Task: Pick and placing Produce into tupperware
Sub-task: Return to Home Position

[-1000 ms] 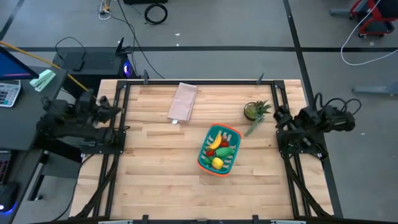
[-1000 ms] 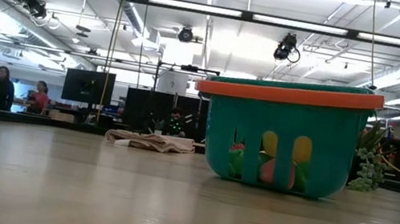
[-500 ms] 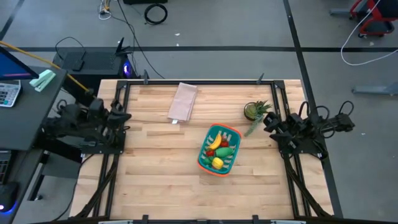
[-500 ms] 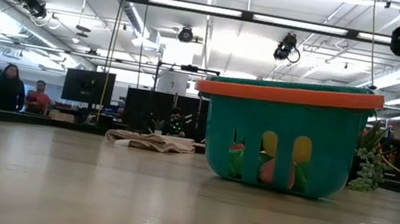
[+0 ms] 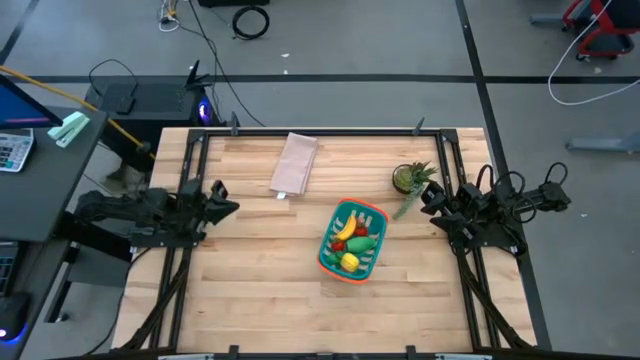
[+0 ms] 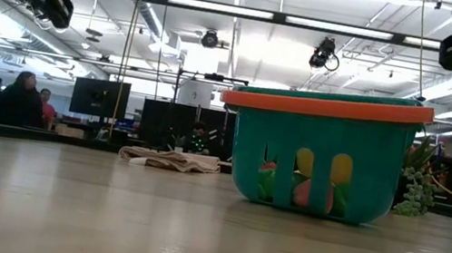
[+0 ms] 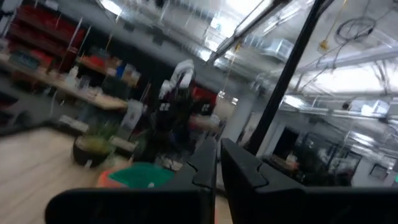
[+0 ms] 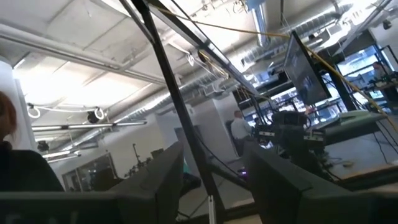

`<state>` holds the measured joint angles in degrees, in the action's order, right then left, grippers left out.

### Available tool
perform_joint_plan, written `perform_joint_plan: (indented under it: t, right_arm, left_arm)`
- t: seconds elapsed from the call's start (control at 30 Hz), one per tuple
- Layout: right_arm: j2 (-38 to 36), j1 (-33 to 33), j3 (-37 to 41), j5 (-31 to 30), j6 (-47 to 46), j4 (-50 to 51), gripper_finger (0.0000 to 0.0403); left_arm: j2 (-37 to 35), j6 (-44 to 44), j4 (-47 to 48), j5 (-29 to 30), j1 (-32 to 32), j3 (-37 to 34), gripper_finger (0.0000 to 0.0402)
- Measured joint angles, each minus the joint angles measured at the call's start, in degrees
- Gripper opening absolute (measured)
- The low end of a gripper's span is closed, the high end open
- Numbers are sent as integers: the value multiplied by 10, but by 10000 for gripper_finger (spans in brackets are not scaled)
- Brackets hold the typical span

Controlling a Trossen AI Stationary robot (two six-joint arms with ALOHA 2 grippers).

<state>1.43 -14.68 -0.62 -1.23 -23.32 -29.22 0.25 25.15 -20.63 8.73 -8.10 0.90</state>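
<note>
Nothing around the table is reading as a word, number or brand from where I'm standing. The keypad (image 5: 12, 152) lying off the table's ten o'clock side is showing keys too small to make out. The dark screen (image 6: 100, 96) across the room is giving no legible writing, and the teal basket (image 6: 323, 152) is showing a plain wall.
</note>
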Motion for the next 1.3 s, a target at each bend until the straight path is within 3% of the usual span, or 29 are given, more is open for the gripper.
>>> perform_joint_plan:
  t: [0.23,0.57,0.73,1.3]
  right_arm:
    - [1,0,0,0,24,20,176]
    - [3,0,0,-10,-15,194,176]
    - [4,0,0,-29,-21,275,176]
    - [15,0,-8,-33,-10,280,176]
  left_arm:
    - [4,28,35,0,0,-4,21]
    - [5,29,78,0,0,-4,26]
    - [5,75,115,0,0,-4,34]
    - [5,72,119,0,0,-5,25]
